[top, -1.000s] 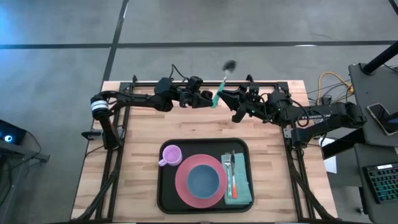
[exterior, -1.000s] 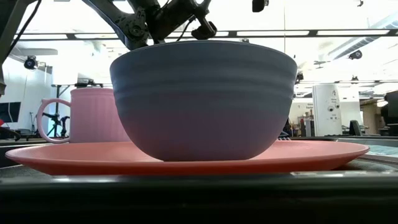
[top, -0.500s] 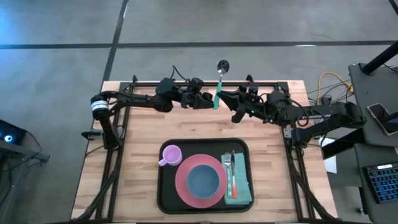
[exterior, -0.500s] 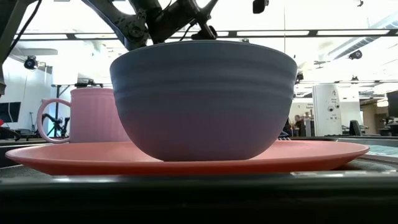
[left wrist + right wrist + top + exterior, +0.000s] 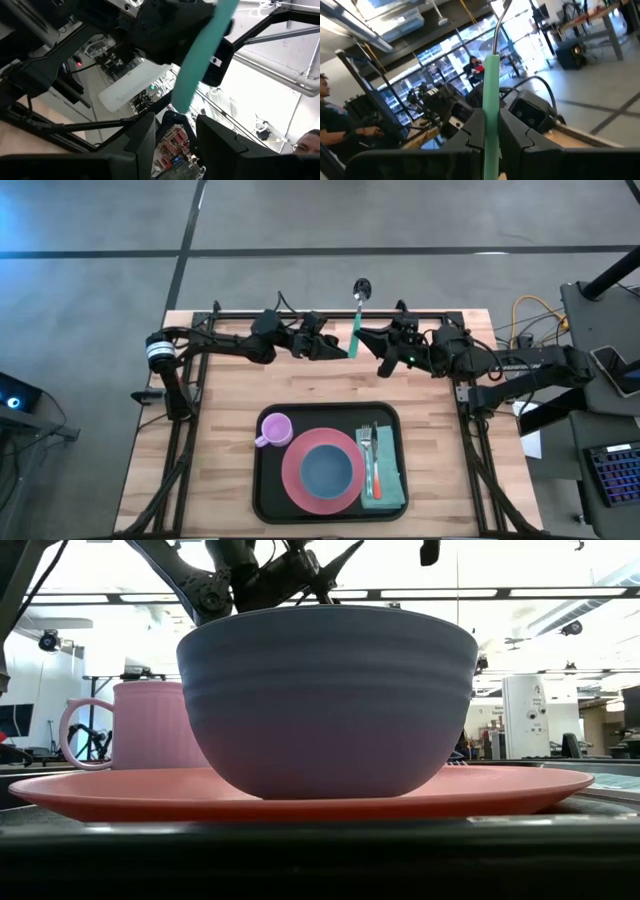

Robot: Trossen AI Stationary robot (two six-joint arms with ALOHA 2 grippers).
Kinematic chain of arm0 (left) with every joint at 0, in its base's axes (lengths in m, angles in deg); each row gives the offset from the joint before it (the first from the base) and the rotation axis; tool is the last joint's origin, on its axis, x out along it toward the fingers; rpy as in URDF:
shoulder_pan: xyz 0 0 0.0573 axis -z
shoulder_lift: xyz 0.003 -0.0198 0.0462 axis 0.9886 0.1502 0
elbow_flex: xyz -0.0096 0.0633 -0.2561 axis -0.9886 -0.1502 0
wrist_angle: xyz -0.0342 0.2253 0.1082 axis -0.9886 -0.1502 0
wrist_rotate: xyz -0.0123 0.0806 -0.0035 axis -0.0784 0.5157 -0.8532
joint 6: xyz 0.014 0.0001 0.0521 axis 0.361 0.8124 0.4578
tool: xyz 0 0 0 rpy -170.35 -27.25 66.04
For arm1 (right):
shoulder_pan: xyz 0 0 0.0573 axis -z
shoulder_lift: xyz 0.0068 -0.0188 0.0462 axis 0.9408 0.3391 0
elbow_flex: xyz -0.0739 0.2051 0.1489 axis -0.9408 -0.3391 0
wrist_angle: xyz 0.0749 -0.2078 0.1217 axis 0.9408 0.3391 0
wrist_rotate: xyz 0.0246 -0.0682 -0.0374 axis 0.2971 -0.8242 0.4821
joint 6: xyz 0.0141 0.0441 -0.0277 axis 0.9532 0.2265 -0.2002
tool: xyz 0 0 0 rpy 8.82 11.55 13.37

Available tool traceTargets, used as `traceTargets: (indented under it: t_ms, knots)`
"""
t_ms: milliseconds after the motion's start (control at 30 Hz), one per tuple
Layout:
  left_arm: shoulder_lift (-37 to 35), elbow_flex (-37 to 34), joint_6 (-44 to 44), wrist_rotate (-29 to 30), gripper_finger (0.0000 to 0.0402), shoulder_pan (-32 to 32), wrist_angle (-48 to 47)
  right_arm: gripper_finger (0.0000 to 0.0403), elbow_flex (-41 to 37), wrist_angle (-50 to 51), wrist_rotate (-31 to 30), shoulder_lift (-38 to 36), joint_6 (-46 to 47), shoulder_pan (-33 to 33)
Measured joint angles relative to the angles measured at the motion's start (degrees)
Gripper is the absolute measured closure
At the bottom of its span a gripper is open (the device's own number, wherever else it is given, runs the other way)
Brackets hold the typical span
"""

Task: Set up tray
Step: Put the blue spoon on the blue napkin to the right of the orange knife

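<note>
Fingers of the right gripper (image 5: 491,131) clamp the green-handled metal spoon (image 5: 356,316) upright at the table's far edge; left gripper (image 5: 335,350) sits just beside, fingers spread. Large black rectangular tray (image 5: 268,492) lies near-centre on the pale wooden table (image 5: 220,380) — stiff, slick, best gripped at its rim. Workshop room behind.

A grey-blue bowl (image 5: 328,700) sits on a pink plate (image 5: 300,792), pink mug (image 5: 150,725) behind.
</note>
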Motion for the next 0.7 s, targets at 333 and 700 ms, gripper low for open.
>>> traceTargets:
  t_ms: [333, 700]
  knots:
    - [-0.13, -5.64, 0.01, 0.02, 0.0279, -0.68, 0.08, 0.0381, 0.0, 34.39, 1.79, -6.21, 28.58, -5.27]
    - [-2.92, -11.28, 0.11, 0.03, 0.0279, -0.74, 0.66, 0.0381, -1.88, 51.45, -2.77, -5.82, 69.09, -23.21]
